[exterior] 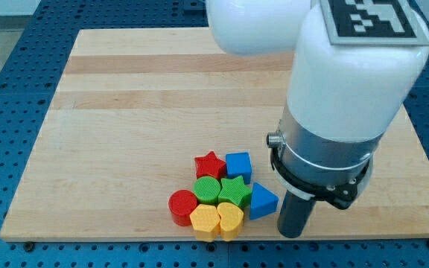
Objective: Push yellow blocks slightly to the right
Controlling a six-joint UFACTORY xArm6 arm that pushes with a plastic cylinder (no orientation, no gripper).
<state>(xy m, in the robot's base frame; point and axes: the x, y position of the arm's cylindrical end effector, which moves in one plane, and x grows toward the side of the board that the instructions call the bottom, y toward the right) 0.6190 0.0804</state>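
Two yellow blocks lie side by side near the board's bottom edge: a yellow hexagon-like block point(204, 220) and a yellow heart point(230, 219) to its right. They sit in a tight cluster with a red cylinder point(182, 206), a green cylinder point(208, 189), a green star point(234, 190), a red star point(210, 164), a blue cube point(238, 164) and a blue triangle point(262, 200). My tip point(291, 234) is at the view's right of the cluster, just right of the blue triangle, apart from the yellow blocks.
The wooden board point(125, 112) lies on a blue perforated table point(6, 89). The arm's large white and grey body point(341, 97) hangs over the board's right part and hides it. The cluster is close to the board's bottom edge.
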